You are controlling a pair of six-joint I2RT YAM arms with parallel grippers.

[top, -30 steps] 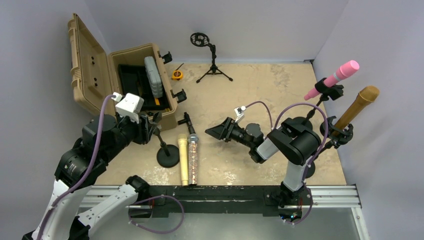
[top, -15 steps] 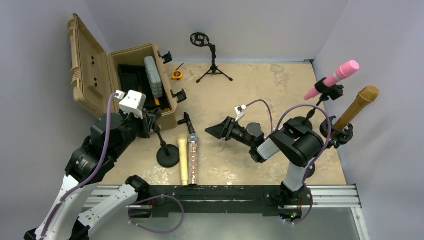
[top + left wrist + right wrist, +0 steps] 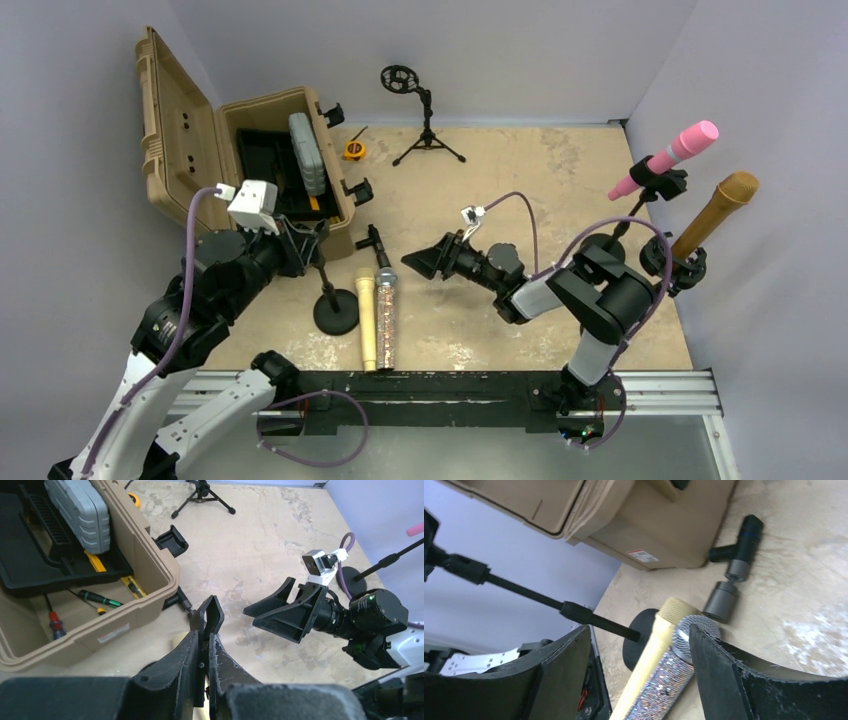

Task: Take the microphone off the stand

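A pink microphone and a brown-gold microphone sit tilted in clips on two stands at the right edge. A third stand with a round black base holds no microphone. My left gripper is shut on its empty black clip. A cream microphone and a silver glitter microphone lie side by side on the table beside that base. My right gripper is open, low and pointing left at their heads, holding nothing.
An open tan toolbox with a grey case inside stands at the back left. A small tripod stand and a yellow tape measure are at the back. A black and grey connector lies near the microphones' heads.
My left gripper has closed on the empty stand's clip and the left arm has shifted slightly. My right gripper has moved only slightly, still open.
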